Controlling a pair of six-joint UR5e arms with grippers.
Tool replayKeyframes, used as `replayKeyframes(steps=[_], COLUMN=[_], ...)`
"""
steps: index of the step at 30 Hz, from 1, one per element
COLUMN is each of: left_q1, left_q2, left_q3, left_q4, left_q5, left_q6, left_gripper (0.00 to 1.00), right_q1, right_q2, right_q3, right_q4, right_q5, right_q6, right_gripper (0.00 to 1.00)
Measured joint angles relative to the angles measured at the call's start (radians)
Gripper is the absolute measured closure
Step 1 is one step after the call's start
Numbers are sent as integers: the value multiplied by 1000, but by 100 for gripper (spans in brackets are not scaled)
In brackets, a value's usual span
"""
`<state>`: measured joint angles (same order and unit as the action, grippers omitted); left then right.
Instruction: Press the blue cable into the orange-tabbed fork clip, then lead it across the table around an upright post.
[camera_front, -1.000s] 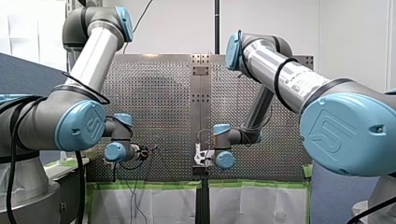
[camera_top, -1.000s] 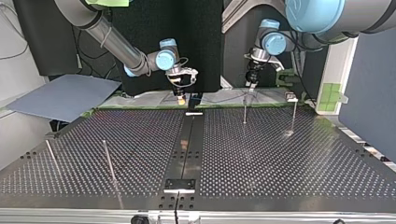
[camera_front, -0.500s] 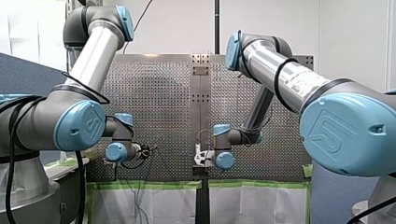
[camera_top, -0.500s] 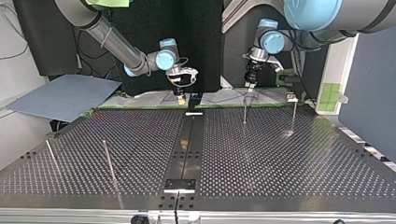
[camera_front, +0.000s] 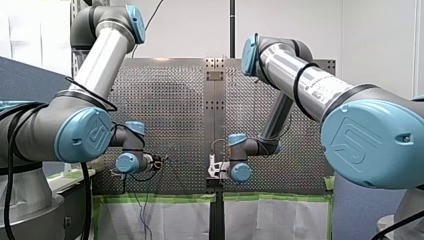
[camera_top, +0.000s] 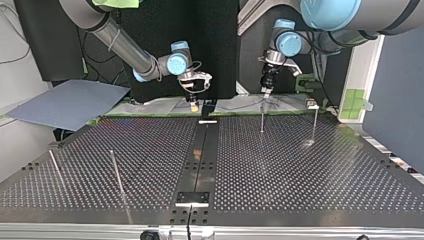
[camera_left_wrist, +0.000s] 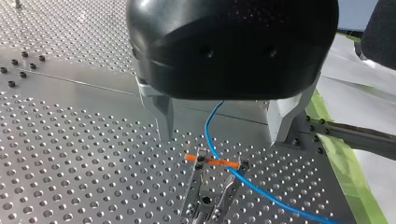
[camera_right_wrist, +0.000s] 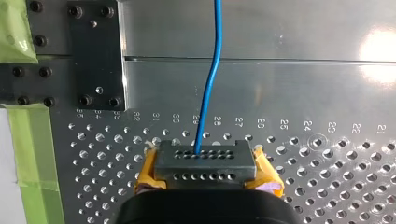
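Since the earlier frames my left arm (camera_front: 75, 135) has shifted its wrist slightly toward the front view's centre, while my right arm (camera_front: 320, 90) has held its pose. Both arms work at the far edge, as the top view has it, of the silver perforated metal table (camera_top: 300, 170). The black left gripper (camera_left_wrist: 223, 139) hangs with its two metal fingers (camera_left_wrist: 164, 116) spread wide, gripping nothing. The yellow-padded right gripper (camera_right_wrist: 204, 163) has its fingers clenched on a grey block with holes; the thin blue cable (camera_right_wrist: 212, 70) leaves it and runs straight ahead over the bare plate. A slim upright steel post (camera_top: 262, 120) stands near the left gripper in the top view, with a second post (camera_top: 314, 122) beside it. The small metal fork clip with the orange tab (camera_left_wrist: 212, 163) sits under the left gripper, between its fingers. The cable passes between those fingers without touching them and crosses the orange tab. Whether it is seated in the fork cannot be told. Handling assessment: the cable appears light and limp enough to hold a gentle curve, with a smooth sheath likely to slip under a loose hold. Take hold close beside the clip, so that the free length is short and presses down rather than buckling. For the run to the post, keep light tension.
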<state>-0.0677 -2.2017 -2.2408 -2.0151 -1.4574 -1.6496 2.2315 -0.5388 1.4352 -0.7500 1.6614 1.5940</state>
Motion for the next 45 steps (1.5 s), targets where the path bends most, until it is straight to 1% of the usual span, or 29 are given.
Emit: replayKeyframes(steps=[13,23,28,34,36,45], left_q1=[-4,-7,-17,-40,-49,-89], left_q2=[0,0,0,0,0,0], left_q3=[0,0,1,16,22,59], left_q4=[-8,-10,-8,-14,-17,-29], left_q5=[-8,-3,16,19,12,-49], left_q6=[-1,0,11,13,13,8], left_gripper=[0,0,0,0,0,0], right_q1=[0,0,0,2,3,4], right_q2=[3,4,5,5,6,8], right_q3=[0,0,0,0,0,0], right_q4=[0,1,0,0,-1,-3], right_q5=[-2,-3,-3,-3,-3,-6], right_q6=[2,2,0,-1,0,2], right_gripper=[100,100,100,100,100,100])
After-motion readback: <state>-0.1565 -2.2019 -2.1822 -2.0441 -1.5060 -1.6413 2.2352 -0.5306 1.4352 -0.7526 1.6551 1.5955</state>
